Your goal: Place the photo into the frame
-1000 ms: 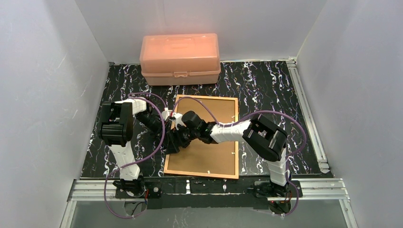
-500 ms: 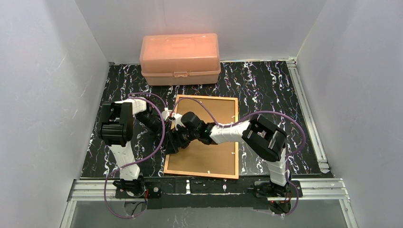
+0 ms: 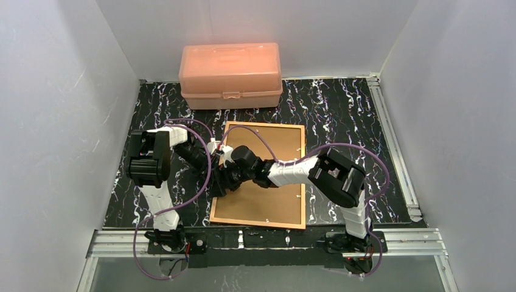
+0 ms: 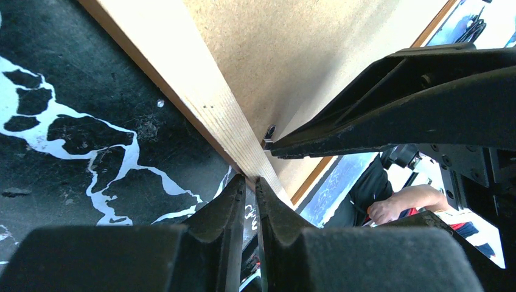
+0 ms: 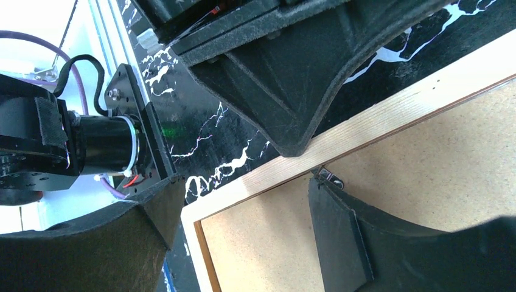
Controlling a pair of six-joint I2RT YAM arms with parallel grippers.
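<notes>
The frame (image 3: 255, 222) lies face down on the black marbled table, its brown backing board (image 3: 274, 201) up. The photo is hidden. Both grippers meet at the frame's left rail. My left gripper (image 3: 218, 182) is shut, and its tips (image 4: 250, 181) touch the outer edge of the pale wooden rail (image 4: 207, 109) with nothing between them. My right gripper (image 5: 243, 182) is open and straddles that rail (image 5: 377, 125). One of its fingers rests on the board beside a small metal tab (image 5: 330, 177). The other hangs outside the frame, over the table.
A pink translucent box (image 3: 230, 74) stands at the back, just beyond the frame's far edge. Aluminium rails run along the right side (image 3: 389, 140) and the near edge. White walls close in left, right and behind. Purple cables loop off both arms.
My right arm's wrist has edged slightly left toward the frame's left rail. The left arm and the frame have not visibly moved.
</notes>
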